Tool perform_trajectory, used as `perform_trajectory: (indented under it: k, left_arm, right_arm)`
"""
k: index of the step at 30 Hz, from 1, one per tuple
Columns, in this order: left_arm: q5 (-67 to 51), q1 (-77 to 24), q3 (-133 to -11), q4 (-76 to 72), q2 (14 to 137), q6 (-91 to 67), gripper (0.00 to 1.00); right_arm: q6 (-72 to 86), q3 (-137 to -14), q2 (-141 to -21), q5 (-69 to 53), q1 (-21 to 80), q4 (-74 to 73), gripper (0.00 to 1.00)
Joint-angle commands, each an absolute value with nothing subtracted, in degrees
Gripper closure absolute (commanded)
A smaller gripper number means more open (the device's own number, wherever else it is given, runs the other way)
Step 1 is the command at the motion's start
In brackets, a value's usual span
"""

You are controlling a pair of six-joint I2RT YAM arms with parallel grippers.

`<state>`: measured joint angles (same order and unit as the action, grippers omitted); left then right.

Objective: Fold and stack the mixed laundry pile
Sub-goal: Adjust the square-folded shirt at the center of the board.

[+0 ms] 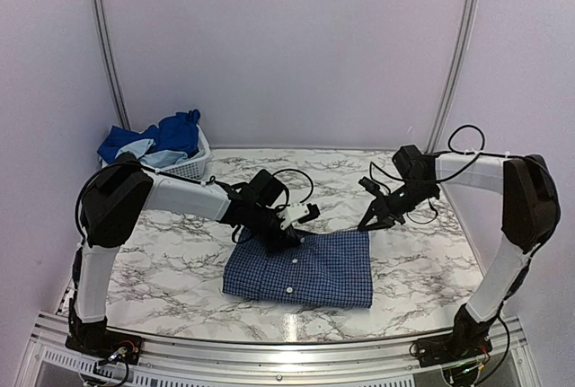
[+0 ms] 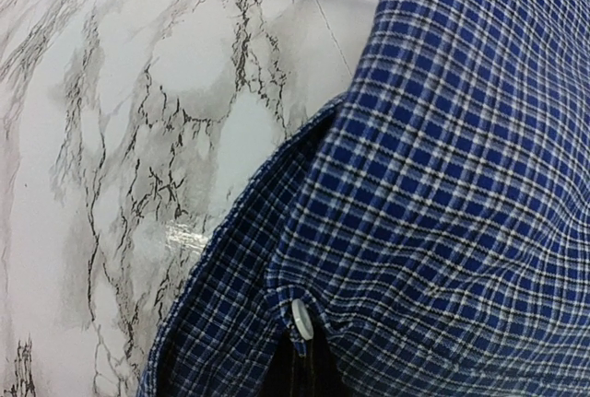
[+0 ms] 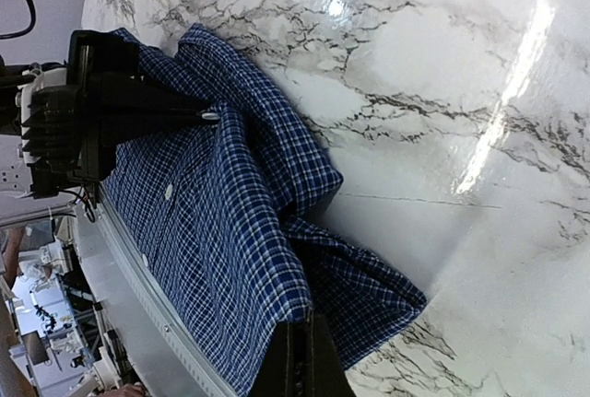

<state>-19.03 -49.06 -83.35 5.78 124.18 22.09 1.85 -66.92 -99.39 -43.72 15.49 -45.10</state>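
The navy small-check shirt (image 1: 301, 270) lies folded into a rectangle on the marble table, near the front middle. My left gripper (image 1: 286, 236) sits at its far edge, near the middle. In the left wrist view, the left gripper (image 2: 304, 365) is shut on the shirt's (image 2: 442, 185) buttoned edge, just below a white button (image 2: 302, 319). At the shirt's far right corner my right gripper (image 1: 370, 223) holds the cloth up off the table. In the right wrist view, the right gripper (image 3: 309, 342) is shut on the folded edge of the shirt (image 3: 230, 231). Royal blue clothes (image 1: 171, 134) and a pale blue garment (image 1: 148, 155) fill the basket.
A white slatted basket (image 1: 193, 169) stands at the back left by the wall. Bare marble table (image 1: 431, 261) lies right of the shirt and behind it. A metal rail (image 1: 287, 333) runs along the near edge. The left gripper's black body (image 3: 111, 111) shows in the right wrist view.
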Motion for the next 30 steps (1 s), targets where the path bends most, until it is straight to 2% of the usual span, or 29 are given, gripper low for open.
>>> perform_trajectory:
  k: [1,7,10,14,17,20,23,30]
  left_arm:
    - [-19.1,-48.9,-83.2,7.0,126.1,22.2,1.00]
    - [-19.6,-48.4,-83.7,7.0,125.9,20.7,1.00]
    - [-20.0,-47.4,-84.9,7.2,125.0,18.2,0.95]
    - [-24.1,-44.4,-86.3,7.2,121.7,9.5,0.74]
    - [-26.4,-41.2,-84.7,7.2,116.5,2.5,0.54]
    - [-26.7,-38.6,-80.2,8.0,111.5,-1.9,0.41]
    - [-28.8,-36.5,-75.3,10.0,108.8,-4.3,0.37]
    - [-27.6,-34.8,-67.0,10.0,108.2,-7.7,0.36]
  right_arm:
    - [3.0,-69.4,-97.2,-37.0,15.5,-46.3,1.00]
    - [6.8,-63.2,-103.1,-27.8,15.9,-36.2,1.00]
    - [8.0,-61.8,-105.8,-25.5,17.0,-32.0,1.00]
    - [8.5,-62.0,-108.1,-23.6,17.7,-30.4,1.00]
    - [8.0,-61.9,-108.0,-23.5,17.7,-30.5,1.00]
    - [7.7,-61.4,-107.3,-23.5,17.7,-30.6,1.00]
    - [7.6,-61.0,-106.9,-24.0,17.7,-30.6,1.00]
    - [7.6,-60.2,-106.0,-24.7,17.7,-30.5,1.00]
